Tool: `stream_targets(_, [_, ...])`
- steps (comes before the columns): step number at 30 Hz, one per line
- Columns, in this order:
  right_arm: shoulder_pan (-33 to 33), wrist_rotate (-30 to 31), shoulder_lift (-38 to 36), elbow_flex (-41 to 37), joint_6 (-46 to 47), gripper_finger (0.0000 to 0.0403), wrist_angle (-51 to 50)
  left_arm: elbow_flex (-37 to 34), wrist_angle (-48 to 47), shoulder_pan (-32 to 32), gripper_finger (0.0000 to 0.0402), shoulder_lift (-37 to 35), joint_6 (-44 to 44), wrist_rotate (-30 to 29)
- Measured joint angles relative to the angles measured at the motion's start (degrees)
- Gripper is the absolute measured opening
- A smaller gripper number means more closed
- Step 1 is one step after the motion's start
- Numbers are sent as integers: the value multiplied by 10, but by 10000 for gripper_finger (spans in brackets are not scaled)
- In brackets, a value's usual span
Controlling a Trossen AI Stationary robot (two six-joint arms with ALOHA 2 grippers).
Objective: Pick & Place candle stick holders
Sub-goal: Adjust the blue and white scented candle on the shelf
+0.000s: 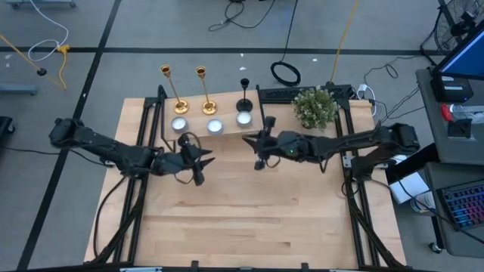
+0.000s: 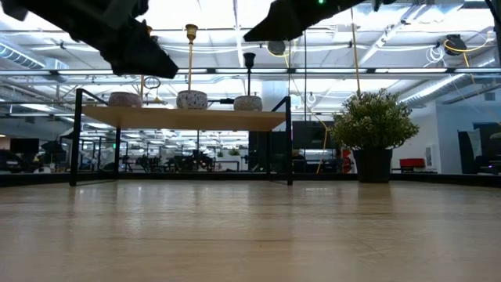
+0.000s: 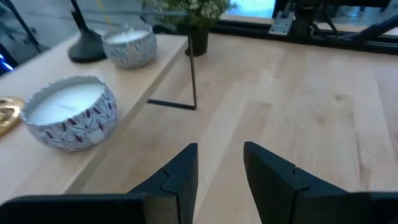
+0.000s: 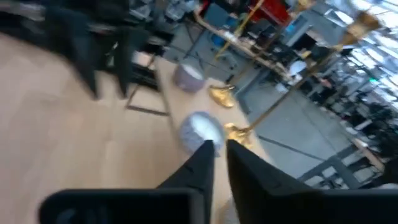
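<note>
Two tall gold candle stick holders [image 1: 168, 89] [image 1: 203, 89] and a shorter black one [image 1: 244, 94] stand upright on their round bases on a raised wooden shelf [image 2: 180, 117] at the table's far side. My left gripper [image 1: 201, 162] hovers open and empty above the table, in front of the shelf; its own view shows the open fingers [image 3: 221, 168]. My right gripper [image 1: 254, 145] hovers near the shelf's right end, below the black holder. Its fingers [image 4: 221, 152] stand a narrow gap apart with nothing between them. The gold holders also show in its view [image 4: 249, 124].
Three candles in patterned bowls [image 1: 179, 125] [image 1: 215, 126] [image 1: 243, 118] stand on the shelf in front of the holders. A potted plant [image 1: 314, 107] stands at the far right. The shelf's black legs [image 3: 193, 78] reach down to the table. The near half of the table [image 1: 249, 219] is bare wood.
</note>
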Motion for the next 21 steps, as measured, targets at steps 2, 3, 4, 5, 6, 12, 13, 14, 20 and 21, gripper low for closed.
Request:
stream_targets(2, [11,0,-15,-21,7,13,-19,0,5,22,136,0,9,28])
stream_targets(3, [16,0,-21,-32,10,7,-24,0,11,31,136,0,16,35])
stream_targets(4, [20,0,-24,-41,14,6,-17,0,18,40,136,0,24,37])
stream_targets(5, [23,1,-27,-52,20,9,-12,0,28,47,134,0,33,37])
stream_targets(6, [26,0,-34,-64,29,10,-13,0,40,54,131,0,45,39])
stream_targets(12, [35,2,-63,-125,66,3,9,0,75,107,66,0,102,85])
stream_targets(13, [35,1,-66,-131,73,5,22,0,75,117,52,0,102,87])
stream_targets(14, [35,1,-72,-139,79,6,30,0,74,126,38,0,101,87])
stream_targets(20, [35,1,-95,-186,92,8,86,0,74,176,9,0,88,118])
stream_targets(21, [35,1,-97,-192,93,8,103,0,74,181,8,0,89,130])
